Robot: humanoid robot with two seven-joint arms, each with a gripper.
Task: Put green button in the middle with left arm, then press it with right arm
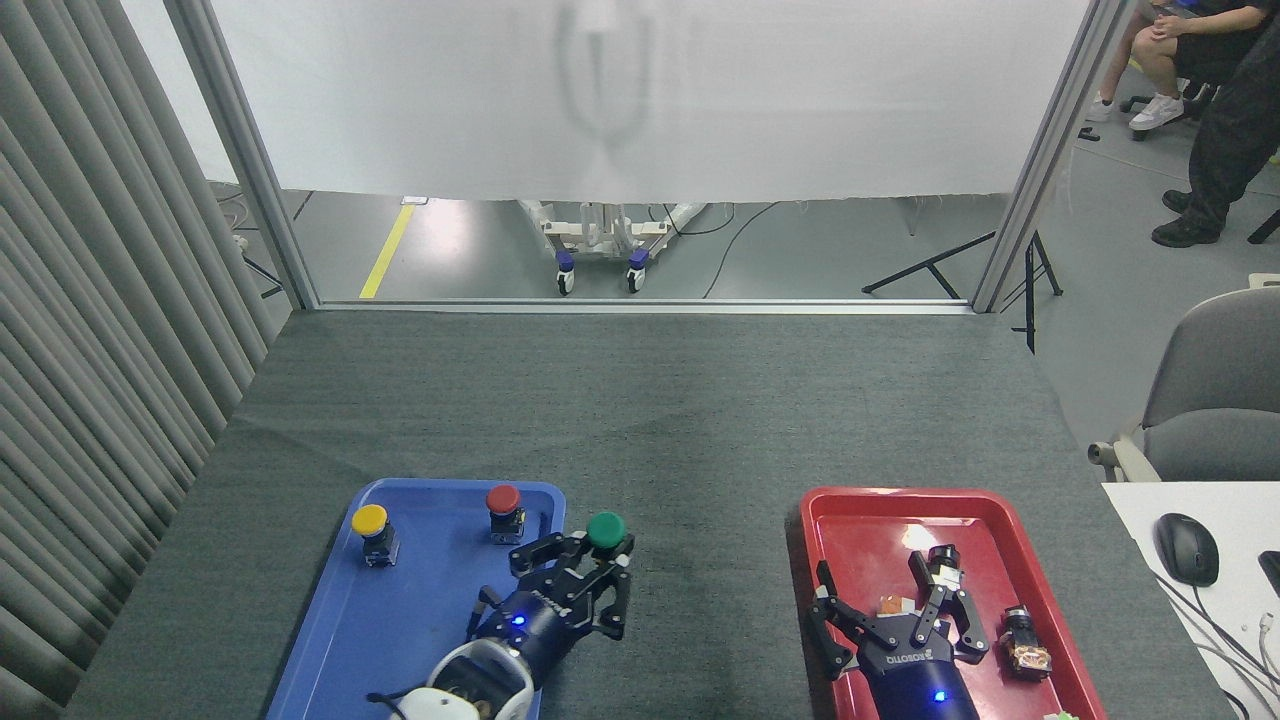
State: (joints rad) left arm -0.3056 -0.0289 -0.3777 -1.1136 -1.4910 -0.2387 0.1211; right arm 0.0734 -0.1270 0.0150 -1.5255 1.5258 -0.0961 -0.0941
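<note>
Left pincer [585,575]: fingers clamped around the green button [606,530], whose domed cap shows above the fingertips. The button is held just past the right rim of the blue tray [330,650], over the dark grey cloth of the desk [680,420], toward the near edge. Whether its base touches the cloth cannot be told. The yellow button [369,521] and red button [503,500] stand in the tray's far end, apart from the grip.

Right pincer [900,625]: fingers apart, holding nothing, resting over the red tray [860,520] among small parts.

Step in hand, by judgement: transport of the button to the middle, the open cloth between the two trays.

Recommendations:
- Carry further right, to mid-way between the tray rims, so the right arm reaches it without crossing.
- Keep the button upright; set the base flat on the cloth before the fingers part.
- Withdraw the left arm clear before the press.
- Press straight down on the cap; an off-centre push may topple the stubby base.
</note>
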